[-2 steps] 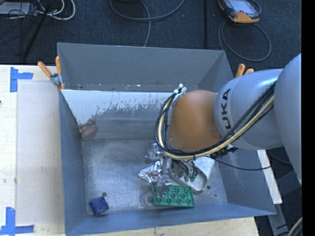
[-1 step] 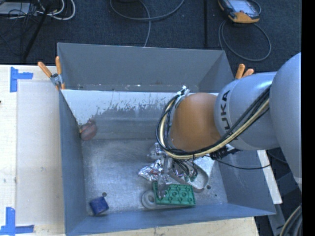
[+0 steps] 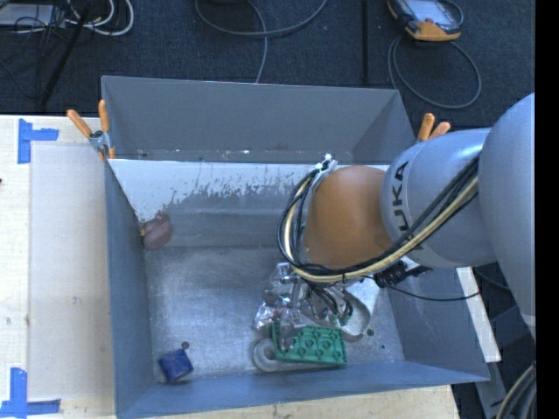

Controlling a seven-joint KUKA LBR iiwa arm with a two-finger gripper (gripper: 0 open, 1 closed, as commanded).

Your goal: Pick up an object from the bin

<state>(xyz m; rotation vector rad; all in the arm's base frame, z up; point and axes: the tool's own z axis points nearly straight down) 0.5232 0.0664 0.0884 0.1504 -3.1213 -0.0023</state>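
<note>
The arm (image 3: 454,208) is in from the right, its orange cover (image 3: 345,216) hanging over the middle of the bin (image 3: 201,295), and the end effector (image 3: 284,314) sits low near the floor, toward the near wall. By the look of it this is the grasping step: the descent seems done and nothing is visibly lifted. The green studded plate (image 3: 312,346) lies flat just below the end effector, its upper edge touching or very nearly touching the metal tip. That makes it the likeliest target, though I can't confirm it is gripped. Whether the end effector is wide or narrow I cannot tell; cables and glinting metal crowd that spot. A grey curved piece (image 3: 265,357) peeks out from under the plate's left edge, so the two may drag together. Well apart are a blue block (image 3: 175,365) in the near left corner and a pinkish lump (image 3: 157,231) against the far left wall, neither in play. The next move, as I judge it, calls for a firm close on the plate's edge and then a straight, steady lift, because a thin flat plate could easily slip or tip out.
</note>
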